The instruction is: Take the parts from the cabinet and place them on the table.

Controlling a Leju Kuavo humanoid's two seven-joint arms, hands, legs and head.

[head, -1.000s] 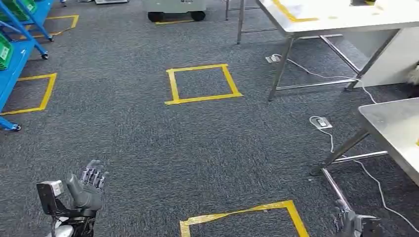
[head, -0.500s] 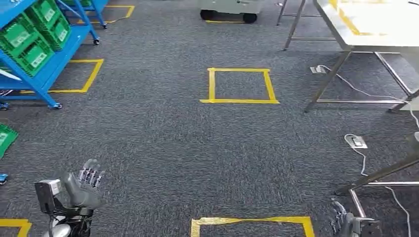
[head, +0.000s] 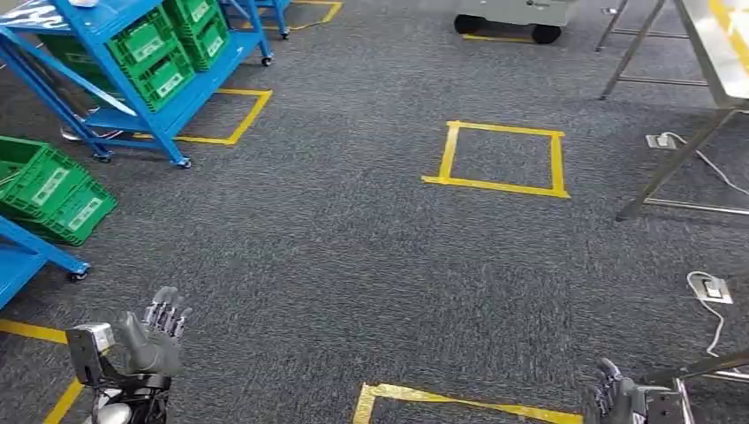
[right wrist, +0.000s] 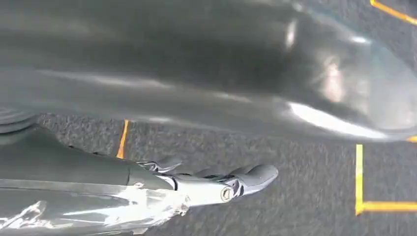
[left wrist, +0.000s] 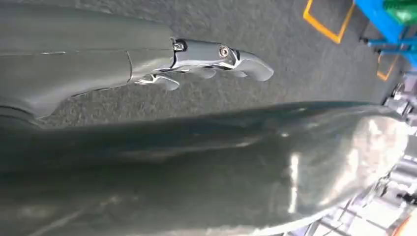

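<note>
Grey carpet swings right — your view has turned toward the blue cabinet (head: 132, 62) of green bins (head: 163, 53); left hand (head: 150, 340) and right hand (head: 618, 402) hang empty, fingers apart, nothing picked yet.

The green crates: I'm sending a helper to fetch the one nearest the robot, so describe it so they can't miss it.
Start at the blue rack far on the robot's left; other green crates sit on its slanted shelf. Nearer the robot, at the left edge of the head view, is a lower blue frame. The low green crate sits there with another, white labels on its side.
</note>
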